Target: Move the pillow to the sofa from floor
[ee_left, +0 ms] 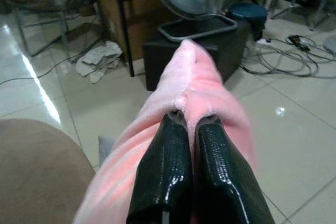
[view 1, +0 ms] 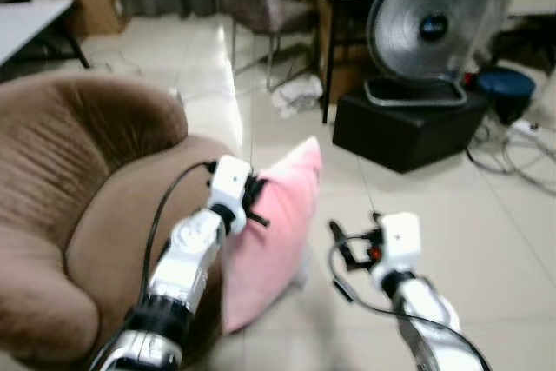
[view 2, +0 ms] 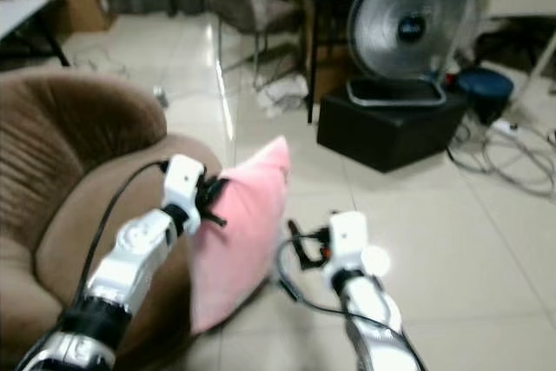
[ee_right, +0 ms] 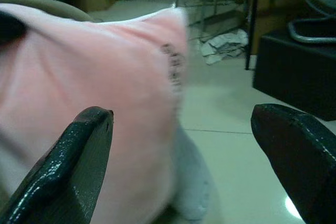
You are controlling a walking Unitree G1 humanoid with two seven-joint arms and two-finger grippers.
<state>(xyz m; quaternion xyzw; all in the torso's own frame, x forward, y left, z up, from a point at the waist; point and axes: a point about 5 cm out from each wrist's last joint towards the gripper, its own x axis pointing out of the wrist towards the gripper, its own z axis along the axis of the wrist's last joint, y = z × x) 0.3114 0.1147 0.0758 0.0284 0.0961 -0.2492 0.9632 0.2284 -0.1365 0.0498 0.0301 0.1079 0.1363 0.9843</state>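
A pink pillow (view 1: pixel 276 245) hangs upright against the front of the brown sofa (view 1: pixel 78 180), its lower edge near the tiled floor. My left gripper (view 1: pixel 254 203) is shut on the pillow's upper left edge, between pillow and sofa seat. In the left wrist view, the two black fingers (ee_left: pixel 168 166) pinch a fold of pink fabric (ee_left: pixel 202 80). My right gripper (view 1: pixel 343 248) is open, low to the right of the pillow and apart from it. In the right wrist view, its fingers (ee_right: pixel 79 156) stand wide with the pillow (ee_right: pixel 100 93) just ahead.
A standing fan (view 1: pixel 434 28) rests on a black box (view 1: pixel 408 126) ahead to the right. Cables (view 1: pixel 521 155) lie on the floor beside it. A chair (view 1: pixel 261 2), a desk leg (view 1: pixel 327 58) and crumpled paper (view 1: pixel 298 93) stand further back.
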